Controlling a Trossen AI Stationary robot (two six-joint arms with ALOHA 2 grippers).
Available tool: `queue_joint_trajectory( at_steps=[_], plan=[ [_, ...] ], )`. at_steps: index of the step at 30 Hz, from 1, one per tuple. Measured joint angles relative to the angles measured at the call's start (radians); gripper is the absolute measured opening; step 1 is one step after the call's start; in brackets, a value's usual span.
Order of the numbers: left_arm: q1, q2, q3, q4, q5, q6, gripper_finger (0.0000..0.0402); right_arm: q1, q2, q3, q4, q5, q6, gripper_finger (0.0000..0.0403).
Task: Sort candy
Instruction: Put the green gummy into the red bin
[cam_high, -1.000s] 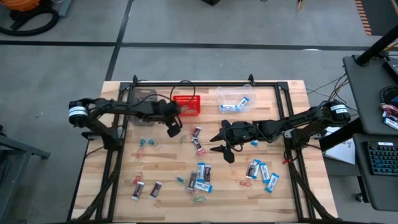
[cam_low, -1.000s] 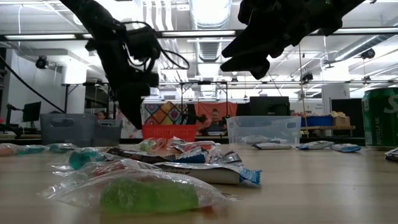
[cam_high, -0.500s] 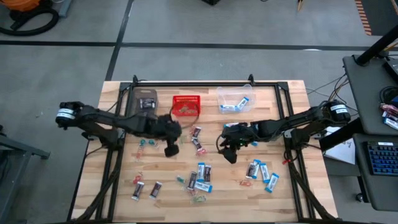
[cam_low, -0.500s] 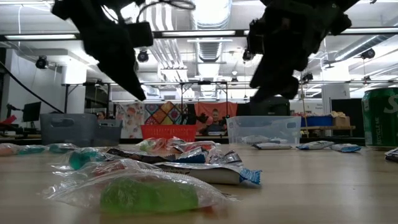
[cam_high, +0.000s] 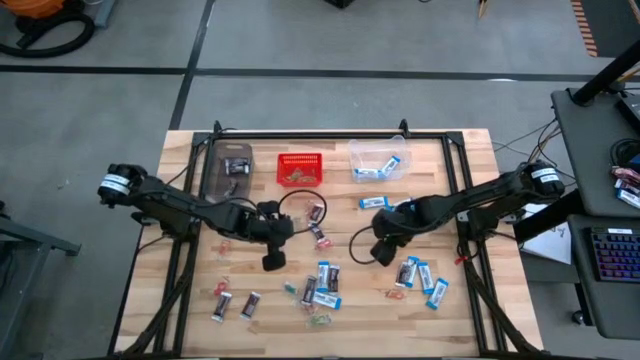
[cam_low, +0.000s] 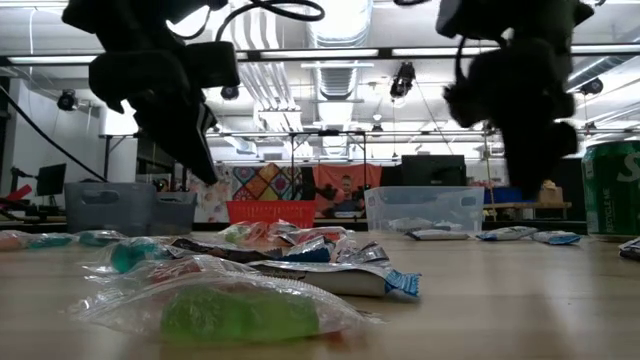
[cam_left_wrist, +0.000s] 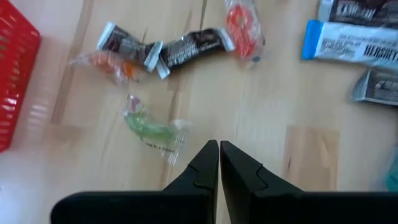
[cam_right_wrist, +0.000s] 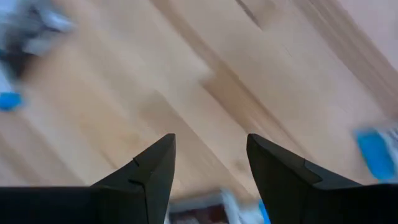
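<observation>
Candy lies scattered over the wooden table (cam_high: 460, 160): blue-and-white packets (cam_high: 325, 275), dark mini bars (cam_high: 251, 303) and small twist-wrapped pieces (cam_high: 232, 230). My left gripper (cam_high: 272, 260) hangs shut above bare wood left of the middle, holding nothing. In its wrist view, its shut tips (cam_left_wrist: 219, 147) are just short of a green twist piece (cam_left_wrist: 149, 127), with two dark bars (cam_left_wrist: 193, 50) beyond it. My right gripper (cam_high: 383, 250) stands open right of the middle, pointing steeply down over bare wood (cam_right_wrist: 210, 146), with nothing between its fingers.
Along the far edge stand a grey bin (cam_high: 230, 165), a red mesh basket (cam_high: 300, 168) and a clear bin (cam_high: 378, 158) holding blue packets. A black frame (cam_high: 310, 133) borders the table. A green wrapped piece (cam_low: 240, 310) lies close to the near edge.
My left gripper has swung away from the red basket toward the table's near edge, staying shut. My right gripper has tipped from nearly level to pointing steeply down and rolled, shifting slightly right and lower; it stays open. No candy has moved.
</observation>
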Motion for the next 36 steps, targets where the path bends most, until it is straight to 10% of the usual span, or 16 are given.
queue_joint_trajectory(
  at_steps=[15,36],
  plan=[
    [0.001,0.000,-0.001,-0.001,-0.002,-0.029,0.0007,0.003,0.000,0.022,-0.202,0.010,0.049,0.0192],
    [0.004,0.000,-0.164,0.312,-0.216,-0.142,0.0178,0.003,0.000,0.021,-0.193,0.036,0.016,0.0192]
  ],
)
